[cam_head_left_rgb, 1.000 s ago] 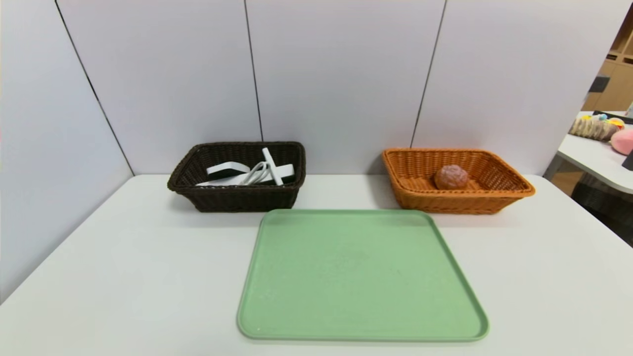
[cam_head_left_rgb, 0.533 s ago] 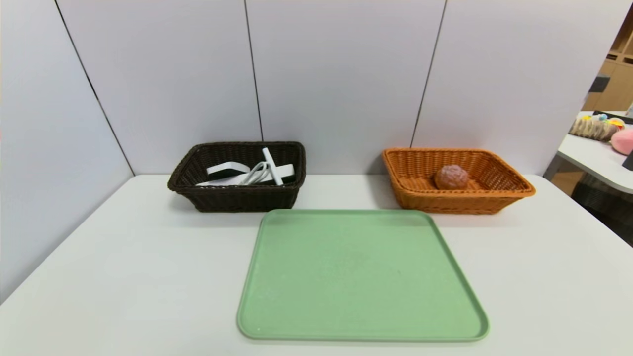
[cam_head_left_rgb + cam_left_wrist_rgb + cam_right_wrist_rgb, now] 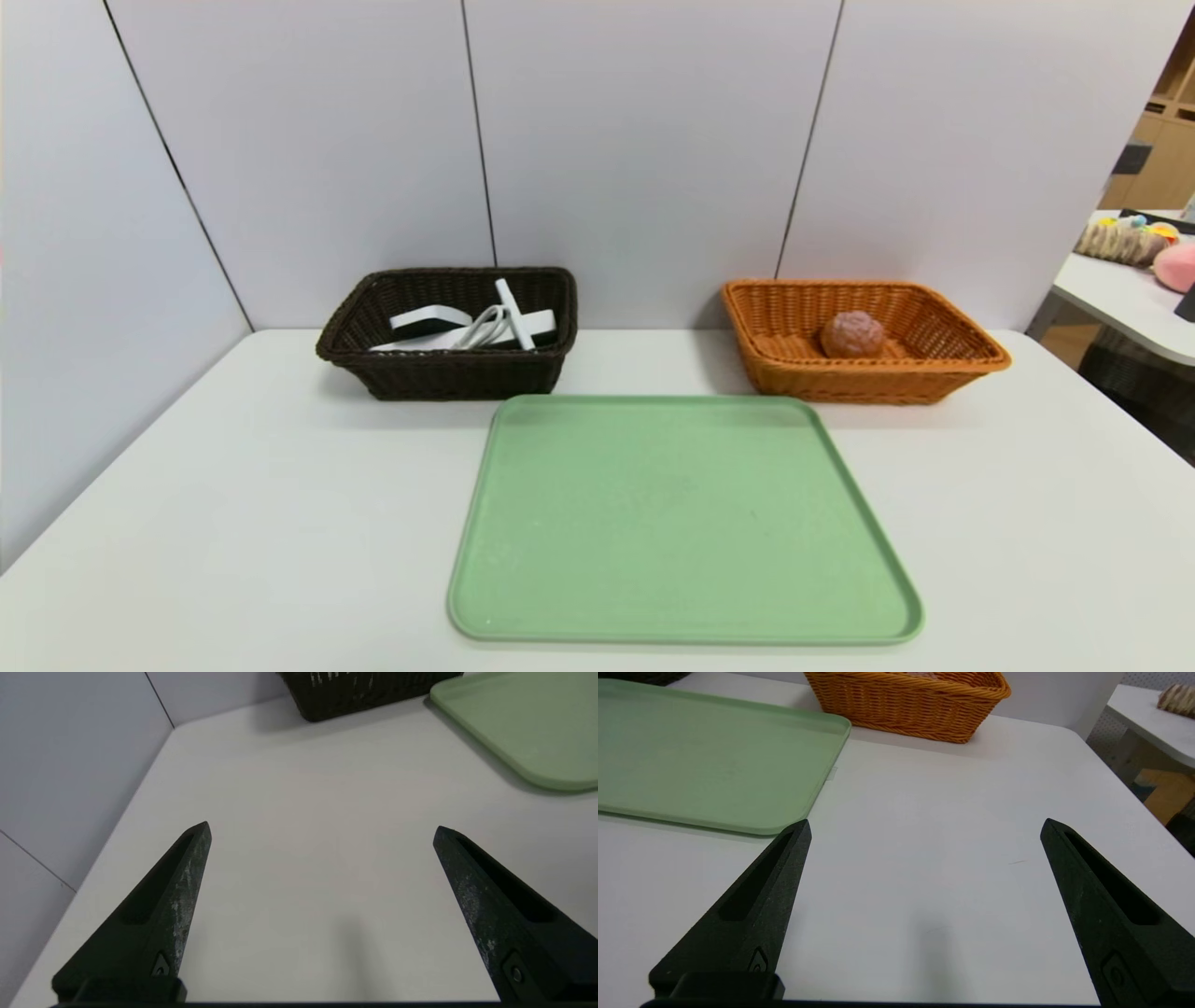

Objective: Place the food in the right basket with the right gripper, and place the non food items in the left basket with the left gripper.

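Change: nothing is shifting in the head view since the earlier frames; baskets and tray are sitting as before.
Left gripper (image 3: 322, 828): jaws are standing wide, holding nothing, hovering over bare white table (image 3: 303, 812).
Dark basket (image 3: 448, 333): sitting upper left of centre, holding white cabled items (image 3: 471, 327).
Green tray (image 3: 681, 518): lying centre, bare.
Orange basket (image 3: 864, 341): sitting upper right, holding a brown bun (image 3: 851, 334).
Right gripper (image 3: 924, 828): jaws are gaping wide, gripping nothing, above open tabletop beside the tray edge.
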### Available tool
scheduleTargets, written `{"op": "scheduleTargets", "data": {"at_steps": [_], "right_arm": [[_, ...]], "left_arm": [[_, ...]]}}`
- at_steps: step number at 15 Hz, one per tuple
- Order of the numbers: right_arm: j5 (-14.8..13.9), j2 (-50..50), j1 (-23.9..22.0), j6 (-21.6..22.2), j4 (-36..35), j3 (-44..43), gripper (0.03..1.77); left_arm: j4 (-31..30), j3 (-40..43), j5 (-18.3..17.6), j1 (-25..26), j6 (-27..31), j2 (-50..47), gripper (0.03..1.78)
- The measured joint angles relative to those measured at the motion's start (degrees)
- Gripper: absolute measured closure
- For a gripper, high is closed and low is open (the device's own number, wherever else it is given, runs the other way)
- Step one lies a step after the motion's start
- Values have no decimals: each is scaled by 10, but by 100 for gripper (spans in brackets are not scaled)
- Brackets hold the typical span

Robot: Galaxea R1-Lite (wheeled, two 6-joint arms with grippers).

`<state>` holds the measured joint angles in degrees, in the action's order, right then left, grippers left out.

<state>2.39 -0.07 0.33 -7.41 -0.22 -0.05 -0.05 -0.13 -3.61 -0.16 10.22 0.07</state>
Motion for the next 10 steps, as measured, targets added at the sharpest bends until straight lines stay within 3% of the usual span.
{"op": "scheduleTargets", "data": {"at_steps": [3, 10], "right_arm": [[-18, 0, 0, 64, 0, 0, 11], [-23, 0, 0, 71, 0, 0, 11]], "left_arm": [[3, 1, 6, 0, -41, 0, 12], [4, 1, 6, 1, -51, 0, 12]]}}
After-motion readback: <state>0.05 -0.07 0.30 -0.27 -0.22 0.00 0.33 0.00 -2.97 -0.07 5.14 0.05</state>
